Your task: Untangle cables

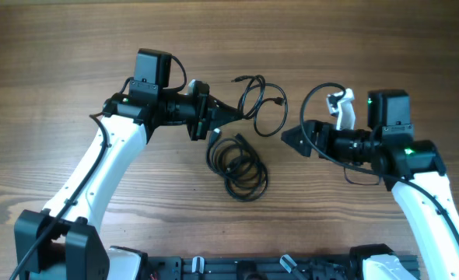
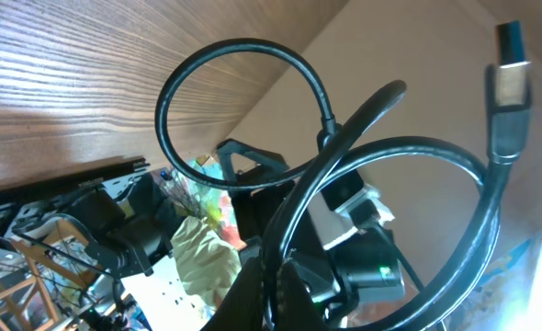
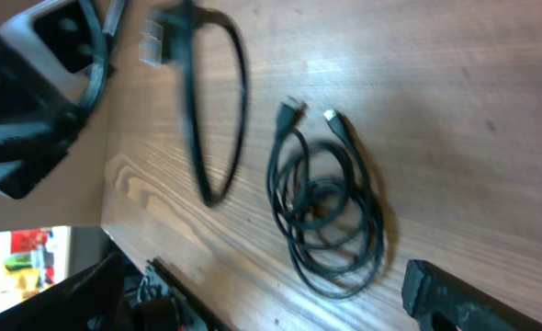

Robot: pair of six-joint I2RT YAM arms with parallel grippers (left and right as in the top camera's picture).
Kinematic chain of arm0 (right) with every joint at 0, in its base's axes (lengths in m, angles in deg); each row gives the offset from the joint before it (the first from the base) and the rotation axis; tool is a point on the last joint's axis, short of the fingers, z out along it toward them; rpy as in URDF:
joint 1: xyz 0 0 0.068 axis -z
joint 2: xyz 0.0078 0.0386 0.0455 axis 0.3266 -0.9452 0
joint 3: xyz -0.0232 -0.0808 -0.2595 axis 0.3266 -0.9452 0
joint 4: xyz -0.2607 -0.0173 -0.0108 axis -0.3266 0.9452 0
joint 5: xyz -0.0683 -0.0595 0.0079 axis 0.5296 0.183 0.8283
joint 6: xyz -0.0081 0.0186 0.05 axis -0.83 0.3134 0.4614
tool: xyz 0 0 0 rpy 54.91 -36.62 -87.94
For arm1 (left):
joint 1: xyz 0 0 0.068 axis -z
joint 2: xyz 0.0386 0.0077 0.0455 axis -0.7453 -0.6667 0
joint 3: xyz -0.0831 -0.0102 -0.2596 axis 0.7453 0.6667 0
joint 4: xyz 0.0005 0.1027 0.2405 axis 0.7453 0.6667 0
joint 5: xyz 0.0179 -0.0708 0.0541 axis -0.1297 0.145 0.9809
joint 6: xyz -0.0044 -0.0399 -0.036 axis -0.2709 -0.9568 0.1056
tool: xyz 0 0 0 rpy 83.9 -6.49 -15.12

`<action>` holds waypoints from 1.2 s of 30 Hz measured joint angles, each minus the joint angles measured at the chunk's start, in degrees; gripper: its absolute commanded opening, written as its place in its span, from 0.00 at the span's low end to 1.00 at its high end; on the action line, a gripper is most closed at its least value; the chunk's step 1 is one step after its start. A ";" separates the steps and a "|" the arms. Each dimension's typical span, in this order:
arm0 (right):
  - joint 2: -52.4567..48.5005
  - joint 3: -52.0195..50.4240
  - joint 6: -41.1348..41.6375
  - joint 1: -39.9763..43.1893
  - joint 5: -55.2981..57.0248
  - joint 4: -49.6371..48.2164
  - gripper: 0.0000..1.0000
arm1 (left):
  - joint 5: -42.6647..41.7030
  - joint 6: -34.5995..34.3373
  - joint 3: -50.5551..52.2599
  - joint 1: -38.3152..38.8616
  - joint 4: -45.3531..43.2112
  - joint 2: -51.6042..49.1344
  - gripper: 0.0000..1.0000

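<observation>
My left gripper (image 1: 223, 117) is shut on a thin black cable (image 1: 262, 103) and holds it above the table. In the left wrist view the fingers (image 2: 276, 287) pinch this cable (image 2: 253, 55), which loops upward and ends in a metal plug. The same cable hangs blurred in the right wrist view (image 3: 214, 110). A second black cable (image 1: 241, 165) lies coiled on the wood below it, both plug ends at its top; it also shows in the right wrist view (image 3: 331, 216). My right gripper (image 1: 292, 140) is open and empty, to the right of both cables.
The wooden table (image 1: 369, 47) fills the overhead view. A black rail (image 1: 253, 268) runs along the front edge between the arm bases. One right finger (image 3: 455, 294) shows at the lower right of the right wrist view. Thick black wires run on both arms.
</observation>
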 measured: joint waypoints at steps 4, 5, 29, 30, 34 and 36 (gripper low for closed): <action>-1.09 0.02 2.78 -2.84 0.96 -4.15 0.75 | -0.02 -0.20 0.00 1.66 0.00 0.00 0.04; -1.57 0.02 3.72 -3.26 1.62 -4.55 0.68 | -0.02 -0.22 0.00 2.03 0.02 0.00 0.04; -4.55 0.00 6.03 -4.17 16.37 -5.25 0.04 | 7.93 5.88 -0.13 -0.76 4.26 0.00 0.04; -3.91 0.00 6.03 -4.26 17.68 -4.96 0.04 | 9.22 6.75 -0.20 -1.42 6.01 0.02 0.04; -1.53 0.00 6.27 -4.50 19.85 -4.55 0.04 | 15.74 9.27 -0.28 -3.21 10.78 0.07 0.04; -0.59 0.00 6.71 -4.50 20.94 -4.55 0.04 | 19.67 9.86 -0.28 -3.48 12.39 0.09 0.04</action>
